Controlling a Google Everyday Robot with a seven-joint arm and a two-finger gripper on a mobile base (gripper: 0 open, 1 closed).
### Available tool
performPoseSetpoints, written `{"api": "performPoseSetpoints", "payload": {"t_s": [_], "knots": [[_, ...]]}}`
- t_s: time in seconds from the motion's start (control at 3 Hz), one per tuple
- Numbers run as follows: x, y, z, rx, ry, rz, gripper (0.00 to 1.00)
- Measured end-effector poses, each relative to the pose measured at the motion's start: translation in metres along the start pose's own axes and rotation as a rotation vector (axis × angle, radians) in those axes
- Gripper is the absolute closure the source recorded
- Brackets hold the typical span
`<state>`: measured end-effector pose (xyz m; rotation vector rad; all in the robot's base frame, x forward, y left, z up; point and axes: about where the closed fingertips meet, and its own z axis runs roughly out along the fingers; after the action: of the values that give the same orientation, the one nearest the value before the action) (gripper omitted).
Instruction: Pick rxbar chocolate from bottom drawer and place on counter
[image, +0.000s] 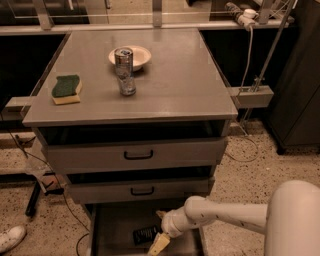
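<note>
The bottom drawer (114, 226) is pulled out below the two upper drawers, its grey floor showing. On that floor lies the rxbar chocolate (144, 234), a small dark flat bar. My gripper (159, 230) hangs low inside the drawer at the end of the white arm, just right of the bar. It is open, one pale fingertip (159, 244) in front of the bar and the other behind it. The bar rests on the floor, not lifted. The counter (175, 85) is the broad grey top above.
On the counter are a green-and-yellow sponge (66, 89) at the left, a white bowl (139, 54) and a can. The two upper drawers (135, 155) stand slightly ajar above my arm. Cables and a shoe (10, 238) lie on the floor at the left.
</note>
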<state>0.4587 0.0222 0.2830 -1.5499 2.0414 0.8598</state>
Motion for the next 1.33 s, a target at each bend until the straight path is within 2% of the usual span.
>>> {"api": "performPoseSetpoints", "payload": {"t_s": [0.67,1.33], "knots": [[0.013,-0.031,0.032,-0.060,0.002,-0.064,0.00],[0.015,-0.034,0.037,-0.041,0.014,-0.068,0.00]]}}
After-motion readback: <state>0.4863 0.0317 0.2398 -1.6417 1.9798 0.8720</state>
